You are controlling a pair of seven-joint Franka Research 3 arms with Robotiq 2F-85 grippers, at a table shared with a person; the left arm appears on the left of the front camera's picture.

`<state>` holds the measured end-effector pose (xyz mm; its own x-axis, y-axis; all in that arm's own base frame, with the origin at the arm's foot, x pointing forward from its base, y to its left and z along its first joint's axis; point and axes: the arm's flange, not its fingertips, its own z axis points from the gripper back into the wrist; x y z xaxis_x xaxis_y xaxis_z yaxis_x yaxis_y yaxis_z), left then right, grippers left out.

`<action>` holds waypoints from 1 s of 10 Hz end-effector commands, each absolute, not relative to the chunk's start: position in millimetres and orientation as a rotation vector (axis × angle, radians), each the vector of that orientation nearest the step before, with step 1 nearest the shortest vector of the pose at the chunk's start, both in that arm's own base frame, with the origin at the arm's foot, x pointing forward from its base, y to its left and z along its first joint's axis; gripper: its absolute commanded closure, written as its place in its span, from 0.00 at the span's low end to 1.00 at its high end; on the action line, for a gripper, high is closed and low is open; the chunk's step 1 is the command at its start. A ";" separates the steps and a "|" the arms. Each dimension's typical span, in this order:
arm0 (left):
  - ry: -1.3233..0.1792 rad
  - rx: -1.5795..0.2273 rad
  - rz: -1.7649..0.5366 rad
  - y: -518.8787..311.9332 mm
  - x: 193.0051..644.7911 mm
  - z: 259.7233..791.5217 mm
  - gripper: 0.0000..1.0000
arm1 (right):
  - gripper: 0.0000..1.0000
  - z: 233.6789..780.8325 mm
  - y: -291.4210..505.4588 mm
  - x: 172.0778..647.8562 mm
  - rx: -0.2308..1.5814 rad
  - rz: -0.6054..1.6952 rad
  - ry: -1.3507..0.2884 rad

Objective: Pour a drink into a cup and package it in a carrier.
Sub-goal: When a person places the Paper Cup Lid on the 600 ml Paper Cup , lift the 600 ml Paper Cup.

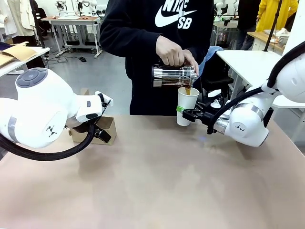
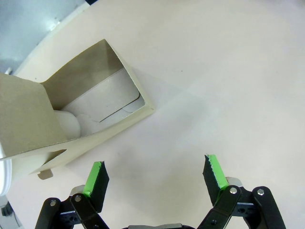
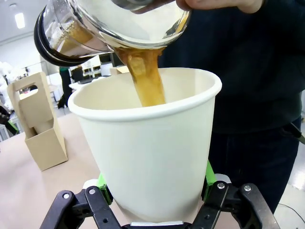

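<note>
Tan table (image 1: 157, 191) in a lab room, person standing at the far side. Front view: the cup (image 1: 187, 102) is held up off the table, well right of the carrier (image 1: 107, 129). The person's hand (image 1: 170, 51) is tilting the carafe (image 1: 172, 76) just over the cup. The right gripper (image 1: 187, 113) is pinching the cup low on its wall.

Left wrist view: the left gripper (image 2: 153, 164) is hanging spread wide, touching nothing, over bare table just beside the carrier. A white rounded thing (image 2: 66, 125) is sitting in one carrier compartment.

Right wrist view: green pads (image 3: 102, 181) are pressing both sides of the cup. The drink (image 3: 147, 81) is streaming in from the carafe. The carrier is standing upright, well apart.
</note>
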<state>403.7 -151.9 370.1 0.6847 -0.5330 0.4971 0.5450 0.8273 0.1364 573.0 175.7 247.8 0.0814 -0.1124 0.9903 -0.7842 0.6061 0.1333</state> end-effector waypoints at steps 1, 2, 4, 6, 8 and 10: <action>-0.550 -0.025 -0.604 -151.8 403.6 370.3 0.00 | 0.20 252.2 176.6 571.3 0.811 0.603 -1.425; -0.550 -0.025 -0.604 -151.8 403.6 370.3 0.00 | 0.20 252.2 176.6 571.3 0.811 0.603 -1.425; -0.550 -0.025 -0.604 -151.8 403.6 370.3 0.00 | 0.20 252.2 176.6 571.3 0.811 0.603 -1.425; -0.550 -0.025 -0.604 -151.8 403.6 370.3 0.00 | 0.20 252.2 176.6 571.3 0.811 0.603 -1.425; -0.550 -0.025 -0.604 -151.8 403.6 370.3 0.00 | 0.20 252.2 176.6 571.3 0.811 0.603 -1.425; -0.550 -0.025 -0.604 -151.8 403.6 370.3 0.00 | 0.20 252.2 176.6 571.3 0.811 0.603 -1.425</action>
